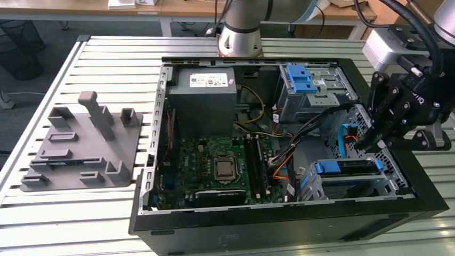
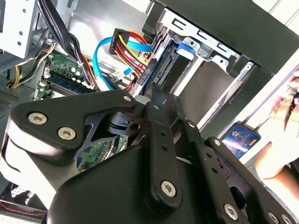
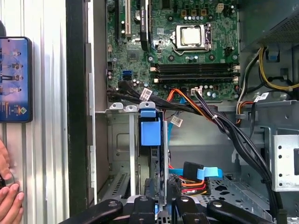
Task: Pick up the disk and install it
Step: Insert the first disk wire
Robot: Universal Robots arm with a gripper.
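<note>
The disk stands on edge in the drive cage at the open computer case's corner, on the exterior view's right. Its blue rail faces up. In the first wrist view the disk runs from its blue tab toward my gripper, whose fingers are above and beyond its near end. In the second wrist view the disk lies in the cage just past my gripper. In the exterior view my gripper hangs above and behind the cage's right end, part open and not holding the disk.
The case lies on a slatted table, motherboard and cables exposed. A grey fixture block sits at the exterior view's left. A phone and a person's hand lie beside the case wall.
</note>
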